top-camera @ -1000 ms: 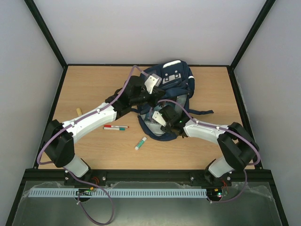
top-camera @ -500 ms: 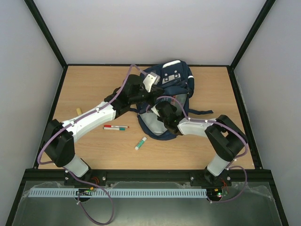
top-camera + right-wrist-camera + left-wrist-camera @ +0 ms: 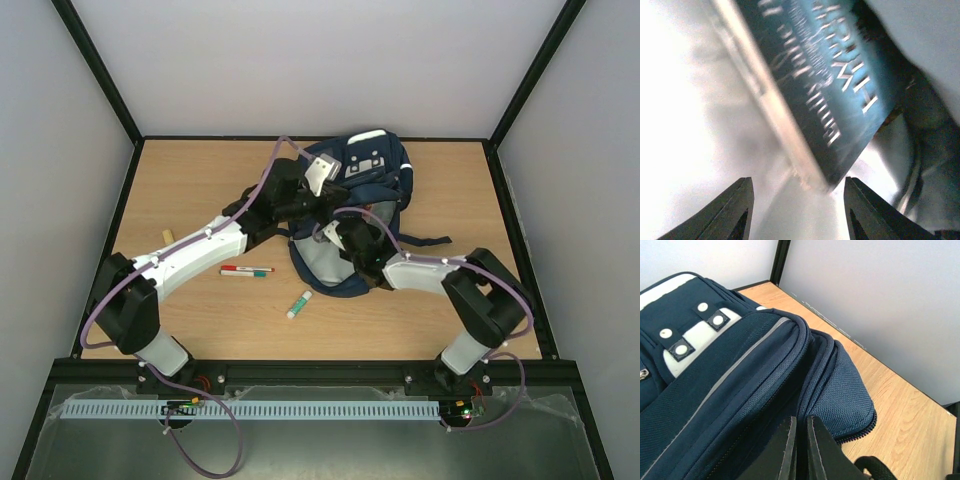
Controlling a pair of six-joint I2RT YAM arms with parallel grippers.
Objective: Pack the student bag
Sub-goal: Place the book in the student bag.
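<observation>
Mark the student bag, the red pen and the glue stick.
student bag (image 3: 393, 162): top view, navy upper side.
red pen (image 3: 240, 270): top view, red cap.
glue stick (image 3: 299, 304): top view, white body.

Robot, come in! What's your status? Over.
Left end effector shut on student bag. Right end effector open inside, facing book. Marker, glue stick outside.

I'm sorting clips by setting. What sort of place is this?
Probably a lab robot test cell: a wooden table boxed in by plain white walls and a black frame, a left arm and right arm bolted at its near edge, working on a backpack.
</observation>
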